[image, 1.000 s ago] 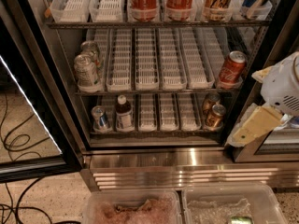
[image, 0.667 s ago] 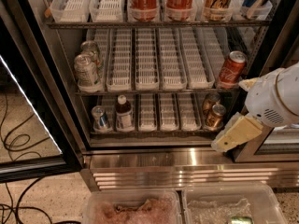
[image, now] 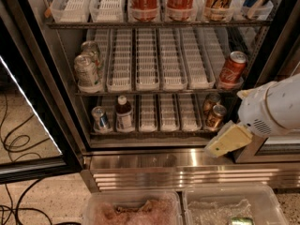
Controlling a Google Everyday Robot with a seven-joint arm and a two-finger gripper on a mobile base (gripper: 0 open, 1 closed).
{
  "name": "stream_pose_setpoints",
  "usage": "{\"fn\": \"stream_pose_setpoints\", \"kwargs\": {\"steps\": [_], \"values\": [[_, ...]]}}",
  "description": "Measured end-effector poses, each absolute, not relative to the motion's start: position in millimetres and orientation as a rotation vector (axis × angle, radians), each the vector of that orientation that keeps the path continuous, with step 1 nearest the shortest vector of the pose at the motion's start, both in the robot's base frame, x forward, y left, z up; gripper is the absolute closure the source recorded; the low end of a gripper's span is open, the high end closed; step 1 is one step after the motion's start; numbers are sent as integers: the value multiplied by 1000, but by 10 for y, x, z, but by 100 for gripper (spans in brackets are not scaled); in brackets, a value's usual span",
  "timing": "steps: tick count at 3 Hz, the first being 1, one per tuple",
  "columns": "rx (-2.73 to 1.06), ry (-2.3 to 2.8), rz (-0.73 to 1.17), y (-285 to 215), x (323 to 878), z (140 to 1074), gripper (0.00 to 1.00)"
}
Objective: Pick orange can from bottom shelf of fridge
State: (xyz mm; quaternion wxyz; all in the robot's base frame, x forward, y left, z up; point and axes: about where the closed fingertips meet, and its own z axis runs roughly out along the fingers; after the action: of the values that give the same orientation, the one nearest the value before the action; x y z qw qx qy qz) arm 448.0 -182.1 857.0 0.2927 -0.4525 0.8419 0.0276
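Two copper-orange cans stand one behind the other at the right end of the bottom shelf [image: 150, 132] of the open fridge [image: 140, 161]. The front orange can [image: 215, 116] is by the dark rail, and the second orange can [image: 210, 102] is behind it. My gripper [image: 228, 140], cream-coloured on a white arm [image: 274, 108], comes in from the right. It hangs just below and in front of the front orange can, over the steel base, and holds nothing.
A silver-blue can [image: 100, 118] and a dark bottle [image: 123, 114] stand at the bottom shelf's left. A red Coca-Cola can [image: 232, 68] and silver cans [image: 87, 71] are on the rack above. The open glass door [image: 28, 102] and floor cables [image: 14, 144] are at the left, and clear bins [image: 133, 209] lie below.
My arm and gripper have moved left and slightly down, from beside the fridge's right frame to just in front of the orange cans. The cans have not moved.
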Motion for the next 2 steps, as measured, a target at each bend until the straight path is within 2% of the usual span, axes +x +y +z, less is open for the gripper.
{"fn": "stream_pose_setpoints", "kwargs": {"steps": [1, 2], "values": [[-1077, 2304, 94, -1994, 4643, 8110, 0], [-1080, 2301, 93, -1994, 4639, 8110, 0]]}}
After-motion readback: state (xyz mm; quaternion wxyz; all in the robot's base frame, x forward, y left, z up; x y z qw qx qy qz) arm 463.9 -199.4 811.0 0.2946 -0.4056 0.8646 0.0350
